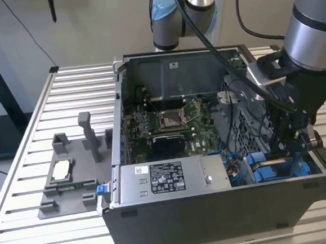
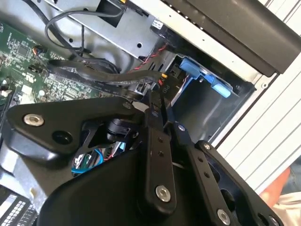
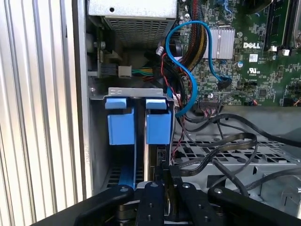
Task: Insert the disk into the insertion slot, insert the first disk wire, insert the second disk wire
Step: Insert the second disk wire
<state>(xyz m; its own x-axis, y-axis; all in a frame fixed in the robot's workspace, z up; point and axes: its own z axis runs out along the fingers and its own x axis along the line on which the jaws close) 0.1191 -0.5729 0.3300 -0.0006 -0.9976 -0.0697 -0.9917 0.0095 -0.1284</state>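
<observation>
Here your pincer (image 1: 293, 145) is lowered into the open computer case (image 1: 215, 208), at the drive bay on the exterior view's right, just above the blue carrier frames (image 1: 268, 167). In the second wrist view the pincer's fingers (image 2: 157, 106) are pressed together on a thin black wire connector (image 2: 165, 88), so you are grasping that. The disk (image 3: 149, 162) sits down in the insertion slot (image 3: 136, 101), its metal edge showing between the two blue frames in the first wrist view, directly under your pincer. A light blue cable (image 3: 181, 70) loops from the bay toward the motherboard (image 3: 263, 56). On the slatted table (image 1: 47, 233), at the exterior view's left, a grey fixture (image 1: 71, 180) holds a small silver chip (image 1: 62, 170).
</observation>
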